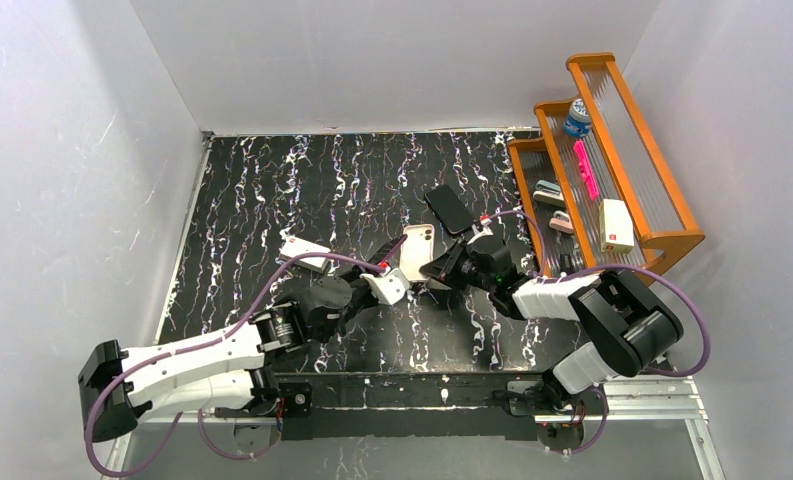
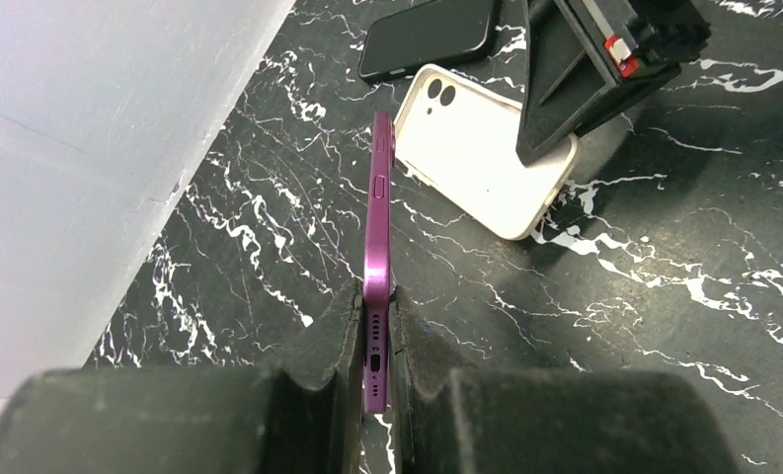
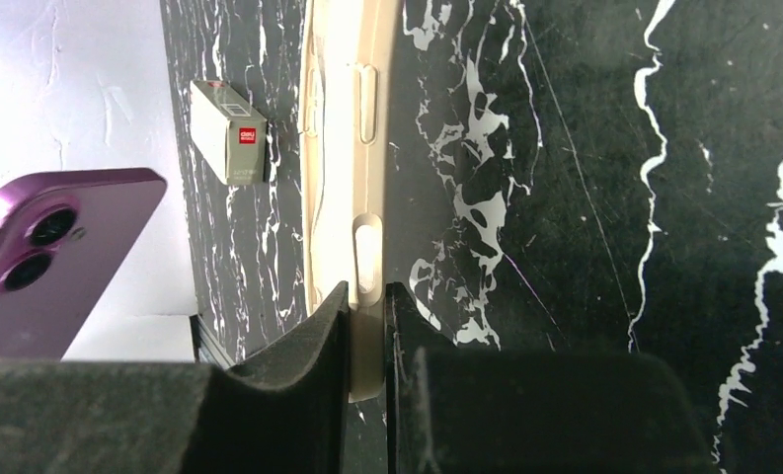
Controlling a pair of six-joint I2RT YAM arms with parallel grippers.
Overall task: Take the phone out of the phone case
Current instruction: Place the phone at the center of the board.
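My left gripper (image 2: 375, 331) is shut on the bottom end of a purple phone (image 2: 377, 222), which it holds edge-on above the table. The phone is out of its case and shows at the left of the right wrist view (image 3: 56, 242). My right gripper (image 3: 367, 321) is shut on the edge of the empty cream phone case (image 3: 352, 148). The case (image 2: 481, 163) lies just right of the phone, and a small gap separates them. In the top view the left gripper (image 1: 390, 262) and the right gripper (image 1: 440, 268) meet at the case (image 1: 418, 250) mid-table.
A black phone (image 1: 450, 209) lies face up just behind the case. A small white box (image 1: 305, 252) with a red label lies to the left. A wooden rack (image 1: 612, 160) at the right holds a bottle, a pink item and a white box. White walls enclose the black marbled table (image 1: 272, 190).
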